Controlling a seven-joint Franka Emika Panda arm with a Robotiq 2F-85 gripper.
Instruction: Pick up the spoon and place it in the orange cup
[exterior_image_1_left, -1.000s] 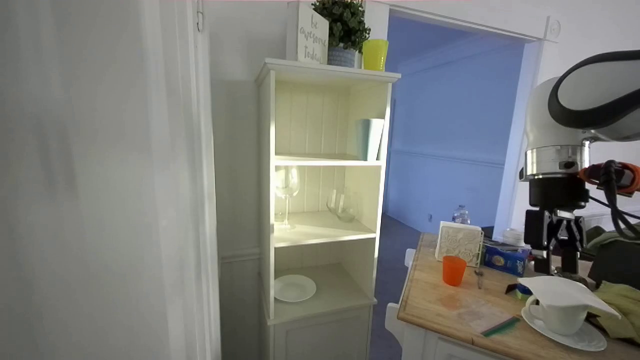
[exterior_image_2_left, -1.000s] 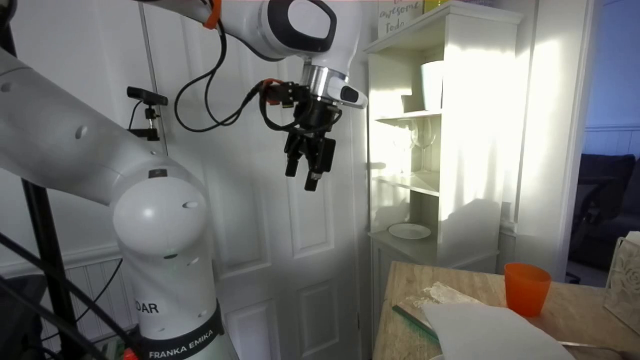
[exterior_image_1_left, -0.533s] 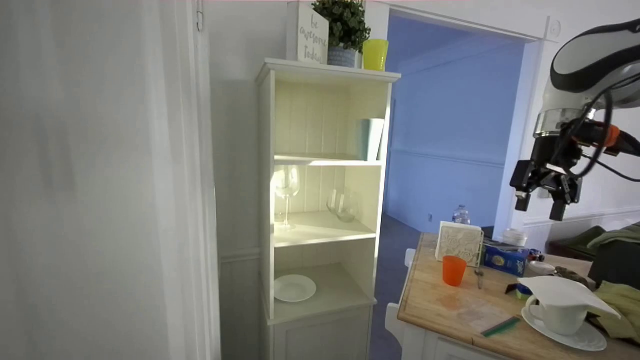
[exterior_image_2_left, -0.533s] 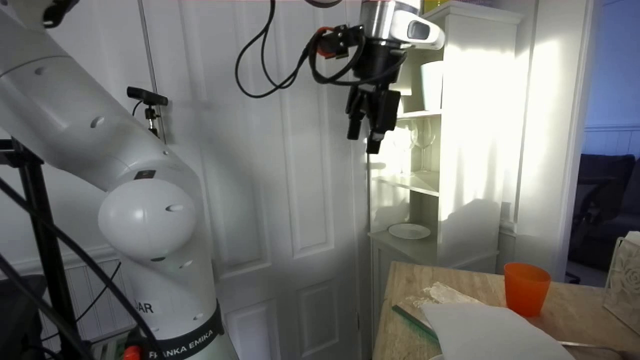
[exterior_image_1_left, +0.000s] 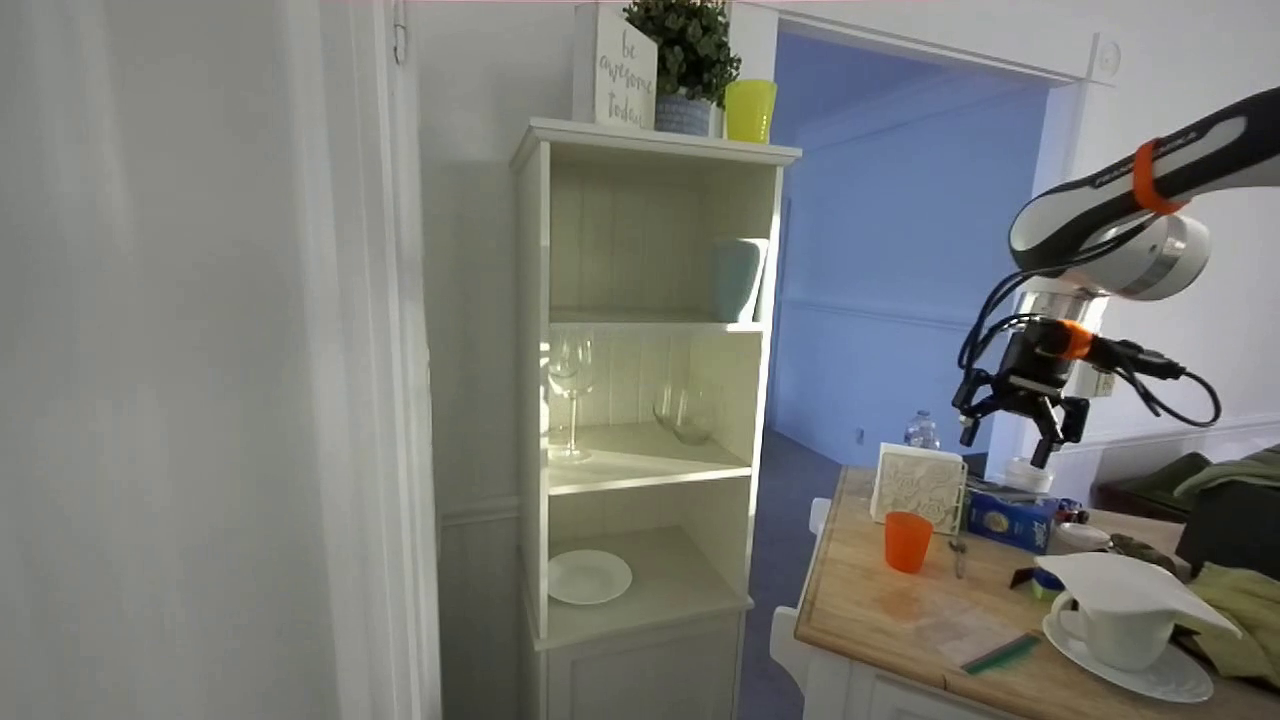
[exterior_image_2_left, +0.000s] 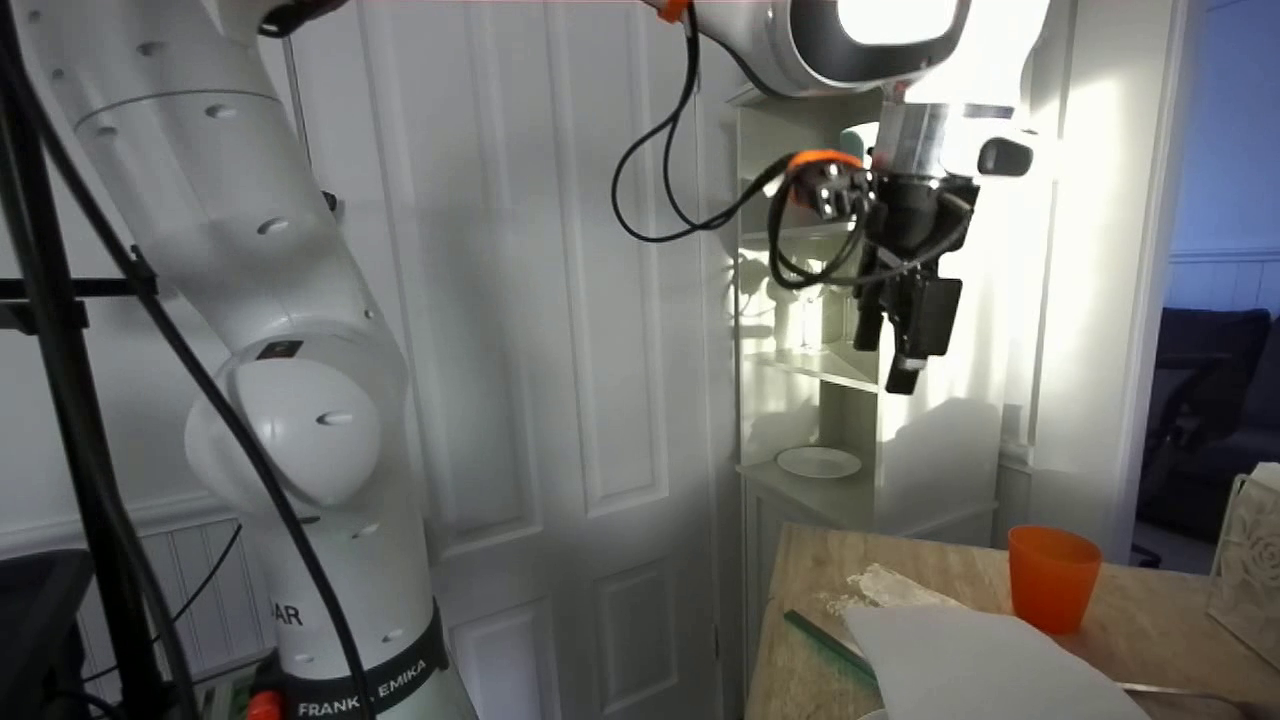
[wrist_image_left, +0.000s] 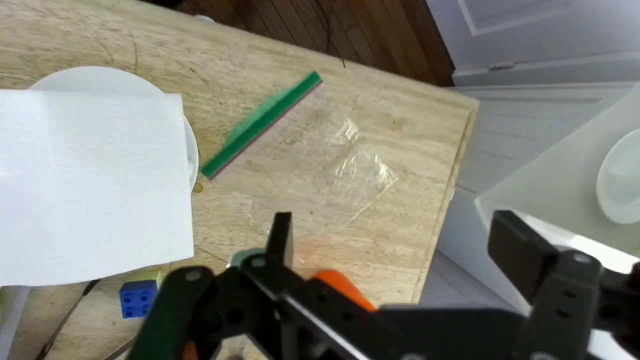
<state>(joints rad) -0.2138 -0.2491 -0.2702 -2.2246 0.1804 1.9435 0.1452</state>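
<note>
White shelves (exterior_image_1_left: 625, 380), holding a plate (exterior_image_1_left: 588, 578), stand well to the left of the cup (exterior_image_1_left: 907, 542) in an exterior view. The table (exterior_image_1_left: 850, 610) begins on the cup's left and runs under it toward the right. Just behind the cup stands a pale holder (exterior_image_1_left: 918, 485) with a flower pattern. Orange and upright, the cup sits on the table. Close on its right, apart from it, lies the spoon (exterior_image_1_left: 959, 556), small and hard to make out. In front and to the right of the cup lies a green-edged bag (exterior_image_1_left: 1000, 652). The gripper (exterior_image_1_left: 1005, 445) hangs above and to the right of the cup, its two fingers spread wide. A blue box (exterior_image_1_left: 1010, 520) stands behind the cup, to its right. Farthest right of the cup, a mug (exterior_image_1_left: 1125, 640) sits on a saucer (exterior_image_1_left: 1180, 675), a white sheet (exterior_image_1_left: 1130, 582) over it.
</note>
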